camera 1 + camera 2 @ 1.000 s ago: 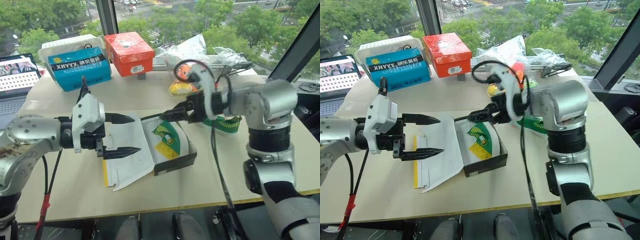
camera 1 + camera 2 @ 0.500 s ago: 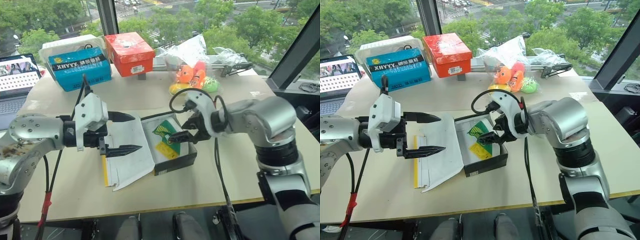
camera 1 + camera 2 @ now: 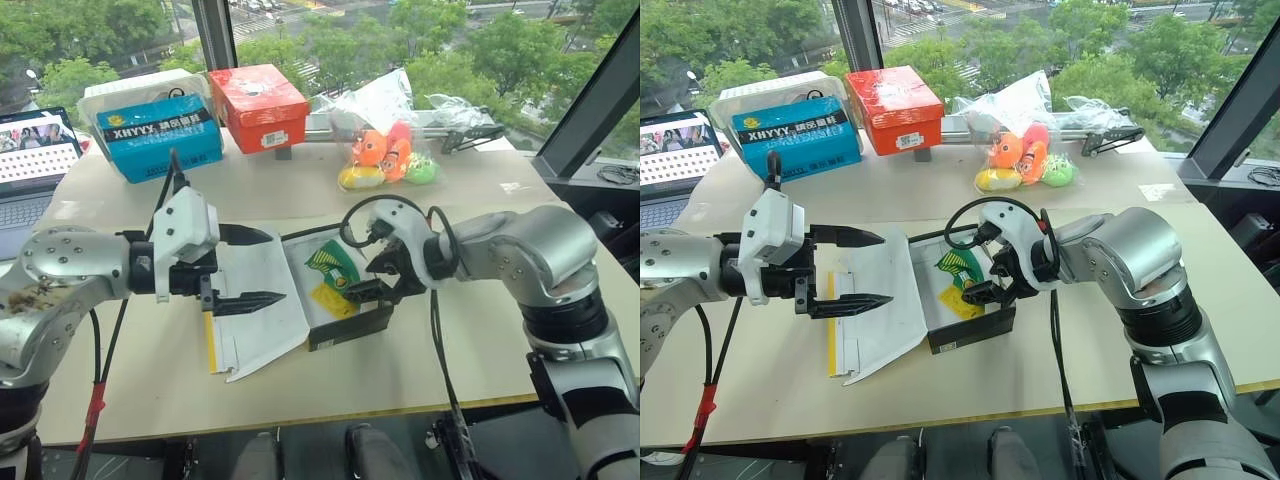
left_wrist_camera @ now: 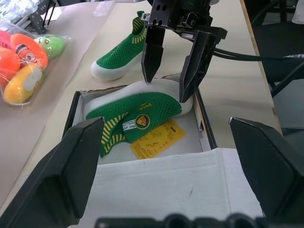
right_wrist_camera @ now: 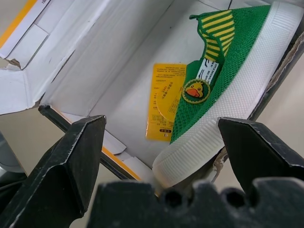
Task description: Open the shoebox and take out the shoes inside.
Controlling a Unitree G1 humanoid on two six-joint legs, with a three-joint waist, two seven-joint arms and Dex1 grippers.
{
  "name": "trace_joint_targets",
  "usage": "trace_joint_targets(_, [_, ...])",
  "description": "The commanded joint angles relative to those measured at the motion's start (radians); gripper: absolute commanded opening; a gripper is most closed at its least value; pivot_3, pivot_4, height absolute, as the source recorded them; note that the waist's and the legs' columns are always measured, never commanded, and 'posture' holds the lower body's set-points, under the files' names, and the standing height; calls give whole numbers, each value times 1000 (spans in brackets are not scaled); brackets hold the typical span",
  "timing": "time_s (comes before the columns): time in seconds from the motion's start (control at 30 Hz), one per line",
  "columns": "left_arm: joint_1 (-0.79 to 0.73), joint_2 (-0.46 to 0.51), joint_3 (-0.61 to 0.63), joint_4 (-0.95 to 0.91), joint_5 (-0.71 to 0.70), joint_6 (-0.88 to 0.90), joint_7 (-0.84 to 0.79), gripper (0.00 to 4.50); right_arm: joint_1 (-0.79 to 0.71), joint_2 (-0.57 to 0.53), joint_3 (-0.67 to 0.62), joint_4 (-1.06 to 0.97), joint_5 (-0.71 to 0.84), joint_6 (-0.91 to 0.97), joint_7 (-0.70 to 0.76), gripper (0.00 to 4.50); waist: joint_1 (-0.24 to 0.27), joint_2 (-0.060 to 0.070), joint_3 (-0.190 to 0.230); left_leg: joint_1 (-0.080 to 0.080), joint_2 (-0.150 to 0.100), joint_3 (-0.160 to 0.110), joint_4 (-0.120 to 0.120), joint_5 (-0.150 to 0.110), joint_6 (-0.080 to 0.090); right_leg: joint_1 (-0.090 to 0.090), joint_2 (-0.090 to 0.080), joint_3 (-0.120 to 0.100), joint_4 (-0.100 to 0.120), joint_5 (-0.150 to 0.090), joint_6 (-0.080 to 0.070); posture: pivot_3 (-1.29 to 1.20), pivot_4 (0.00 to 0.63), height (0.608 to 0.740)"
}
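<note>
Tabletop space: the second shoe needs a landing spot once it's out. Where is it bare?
Bare: the table right of the shoebox, and its near edge. Crowded: the back row, red box, blue box, toy bag.

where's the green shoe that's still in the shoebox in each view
Left eye view: the shoe in the box lies mid-picture, under the right gripper.
Right eye view: mid-picture again, inside the open shoebox.
Left wrist view: centre, on its side, the right gripper's fingers over its white sole.
Right wrist view: upper right.
Shared landmark: the yellow card on the box floor beside the shoe.
</note>
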Motion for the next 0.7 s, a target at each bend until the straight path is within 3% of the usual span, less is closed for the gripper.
trace_joint_targets(0.03, [-8, 10, 20, -16, 3, -12, -3, 4500, -23, -20, -20, -12, 8, 2, -7, 4480, 1, 0, 0, 0, 0, 0, 0, 0, 0, 0, 0, 0, 0, 0, 0, 0, 150, 740])
trace_joint_targets(0.7, [-14, 14, 24, -26, 2, -9, 2, 4500, 20, -22, 3, 14, 9, -37, -38, 4480, 0, 0, 0, 0, 0, 0, 0, 0, 0, 0, 0, 0, 0, 0, 1, 0, 150, 740])
